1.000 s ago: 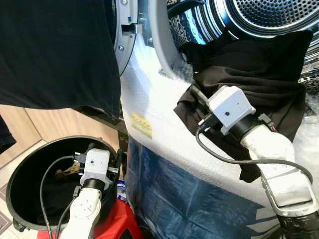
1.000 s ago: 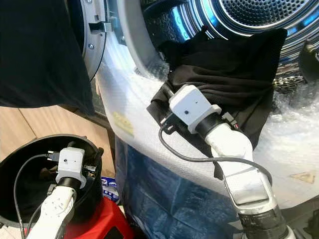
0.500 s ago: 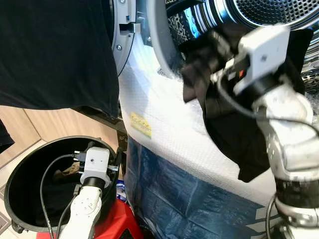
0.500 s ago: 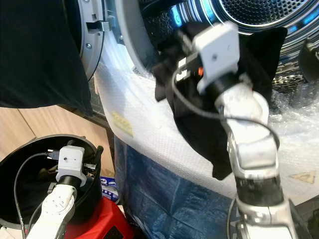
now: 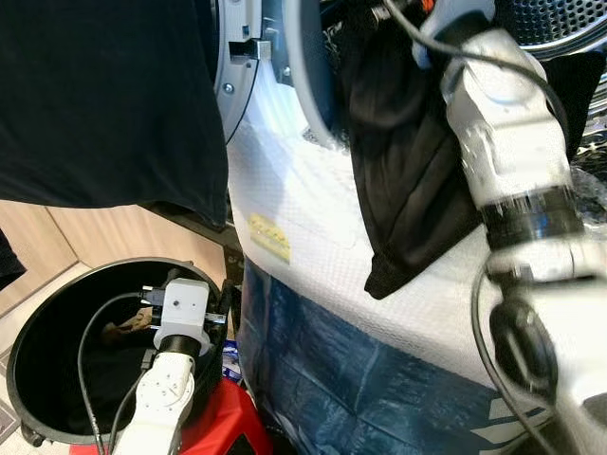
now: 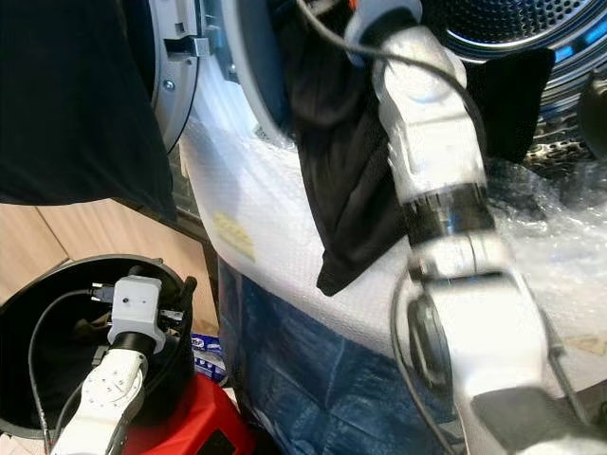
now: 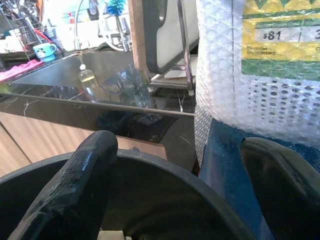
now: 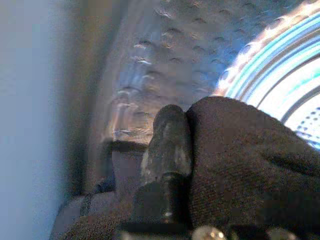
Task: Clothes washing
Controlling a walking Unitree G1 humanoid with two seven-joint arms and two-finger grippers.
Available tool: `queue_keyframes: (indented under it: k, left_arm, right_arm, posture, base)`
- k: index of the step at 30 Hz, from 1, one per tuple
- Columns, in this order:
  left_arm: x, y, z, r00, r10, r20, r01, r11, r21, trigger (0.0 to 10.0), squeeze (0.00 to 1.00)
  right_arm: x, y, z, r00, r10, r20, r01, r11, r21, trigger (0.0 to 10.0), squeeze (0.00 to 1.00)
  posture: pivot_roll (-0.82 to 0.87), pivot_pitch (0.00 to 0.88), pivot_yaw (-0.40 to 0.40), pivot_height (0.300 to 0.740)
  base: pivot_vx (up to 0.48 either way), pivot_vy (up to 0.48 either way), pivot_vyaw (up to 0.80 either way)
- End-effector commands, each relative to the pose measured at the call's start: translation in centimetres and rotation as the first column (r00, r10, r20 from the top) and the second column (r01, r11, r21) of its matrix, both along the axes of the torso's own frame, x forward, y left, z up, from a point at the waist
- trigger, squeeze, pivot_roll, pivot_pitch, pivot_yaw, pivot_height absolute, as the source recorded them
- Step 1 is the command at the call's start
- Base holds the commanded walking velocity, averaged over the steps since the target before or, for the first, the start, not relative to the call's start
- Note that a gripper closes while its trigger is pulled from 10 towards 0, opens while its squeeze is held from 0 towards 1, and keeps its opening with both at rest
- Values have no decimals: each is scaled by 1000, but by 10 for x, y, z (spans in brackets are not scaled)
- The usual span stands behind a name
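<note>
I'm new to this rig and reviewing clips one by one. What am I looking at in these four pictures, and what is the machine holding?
A humanoid robot is loading a washer. The two wide pictures come from cameras on its head, looking down. The silver right arm reaches up into the washer's drum, lifting a black garment that hangs down over the bubble-wrapped washer front. The right wrist picture, taken along that gripper's fingers, shows one black finger pressed against the cloth inside the drum, so the gripper is shut on it. The left gripper hovers open over the rim of a black bucket on the floor; its wrist picture looks between its two fingers past the rim. More dark cloth hangs at the upper left.
</note>
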State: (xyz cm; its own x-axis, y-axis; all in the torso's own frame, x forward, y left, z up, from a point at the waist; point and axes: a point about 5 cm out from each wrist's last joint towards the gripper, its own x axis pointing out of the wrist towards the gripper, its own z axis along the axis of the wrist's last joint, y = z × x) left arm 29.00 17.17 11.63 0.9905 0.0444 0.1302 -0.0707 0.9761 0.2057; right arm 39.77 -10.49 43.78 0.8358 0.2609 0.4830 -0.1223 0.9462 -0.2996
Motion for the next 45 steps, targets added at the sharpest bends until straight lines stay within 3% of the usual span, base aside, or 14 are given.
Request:
queue_keyframes:
  k: [1,6,11,15,20,21,23,26,27,28,30,31,33,45]
  left_arm:
    - [1,1,0,1000,5,1,-5,1000,11,10000,0]
    - [1,1,-1,1000,7,1,-7,1000,12,10000,0]
    - [1,2,-1,1000,12,3,-13,1000,12,10000,0]
    - [0,0,-1,1000,4,0,-4,1000,14,10000,0]
    - [1,-1,-2,1000,-3,-3,3,1000,13,10000,0]
    - [2,-2,-1,1000,-8,-2,8,1000,13,10000,0]
    - [2,-2,-1,1000,-8,-1,8,1000,12,10000,0]
    - [1,-2,-1,1000,-7,-4,8,1000,10,10000,0]
    - [0,-2,-2,1000,-8,-8,8,1000,11,10000,0]
    - [0,-2,-2,1000,-9,-10,9,1000,11,10000,0]
    - [0,-3,-3,1000,-13,-13,13,1000,12,10000,0]
    - [0,-3,-3,1000,-14,-14,14,1000,12,10000,0]
    - [0,-3,-3,1000,-15,-15,15,1000,12,10000,0]
    - [-2,-9,-7,999,-23,-22,23,1000,0,10000,0]
  right_arm:
    - [2,-25,10,990,-144,7,144,989,41,0,0]
    - [3,-46,16,970,-242,-25,244,964,103,0,0]
    - [-1,-105,15,843,-534,-58,537,836,110,0,0]
    - [0,-125,0,806,-579,-118,590,799,112,0,0]
    - [4,-135,-20,767,-620,-167,637,768,75,0,0]
    - [4,-141,-27,741,-646,-184,666,742,79,0,0]
    - [4,-148,-36,729,-648,-220,680,723,125,0,0]
    - [10,-137,-43,774,-585,-243,621,776,112,0,0]
    - [13,-129,-46,792,-560,-242,592,801,86,7804,0]
    - [14,-125,-47,798,-552,-242,584,808,81,10000,0]
    - [18,-116,-53,821,-507,-262,543,836,85,10000,0]
    - [19,-111,-56,833,-483,-272,521,849,90,10000,937]
    - [20,-107,-57,840,-465,-278,505,858,92,10000,1000]
    - [25,-73,-61,896,-346,-278,396,906,148,10000,1000]
  posture:
    - [36,56,-62,740]
    - [41,53,-66,740]
    - [51,49,-70,740]
    - [49,50,-65,740]
    - [47,50,-63,740]
    - [42,55,-59,740]
    - [50,59,-60,740]
    - [52,62,-59,740]
    - [46,65,-54,740]
    - [44,68,-54,740]
    - [44,68,-54,740]
    - [44,67,-52,740]
    - [44,67,-52,740]
    - [15,65,-60,740]
  base:
    - [0,0,0]
    - [0,0,0]
    - [0,0,0]
    - [0,0,0]
    - [0,0,0]
    - [0,0,0]
    - [0,0,0]
    - [0,0,0]
    - [0,0,0]
    - [0,0,0]
    - [0,0,0]
    - [0,0,0]
    - [0,0,0]
    - [0,0,0]
